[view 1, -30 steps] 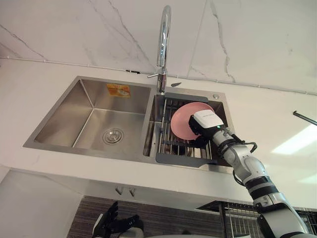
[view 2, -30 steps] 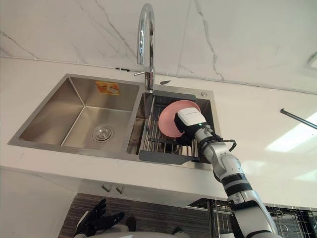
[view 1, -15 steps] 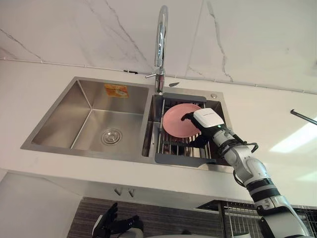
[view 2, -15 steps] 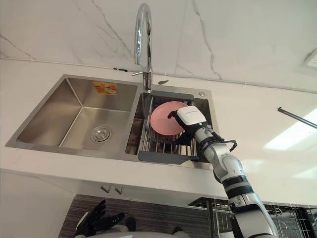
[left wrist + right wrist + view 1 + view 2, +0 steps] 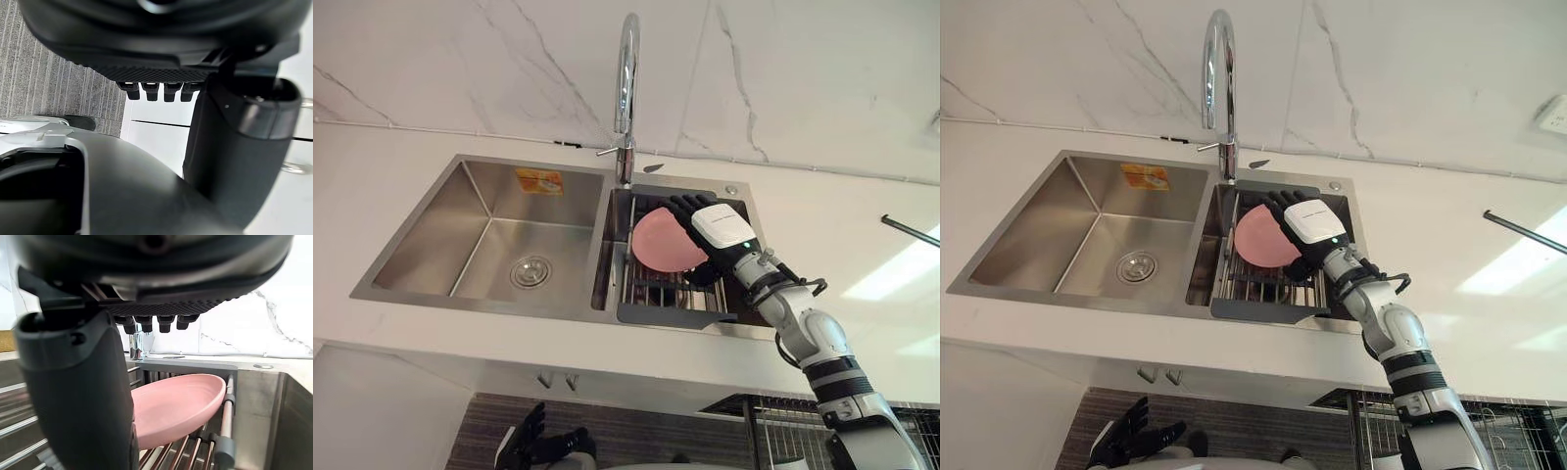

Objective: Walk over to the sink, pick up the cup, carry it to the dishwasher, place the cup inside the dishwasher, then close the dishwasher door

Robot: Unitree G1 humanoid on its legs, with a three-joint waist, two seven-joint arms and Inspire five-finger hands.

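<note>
- I am watching the right hand (image 5: 720, 227) drawing up and back in the sink (image 5: 431, 240), spread wide across a pink plate (image 5: 658, 245). Its fingers are arching over the upper rim with the thumb low beside it, and nothing is being gripped now.
- The thing at hand is looking like a shallow plate, not a cup. It is leaning tilted on the wire rack (image 5: 651, 292) in the right basin, under the faucet (image 5: 626, 88).
- The left hand (image 5: 543, 448) is hanging low, fingers relaxed and apart.
- I am worrying that pinching the smooth slanted rim could be squeezing it out, sending it sliding along the bars or dropping flat.
- Lifting too steeply could be clipping the faucet.
</note>
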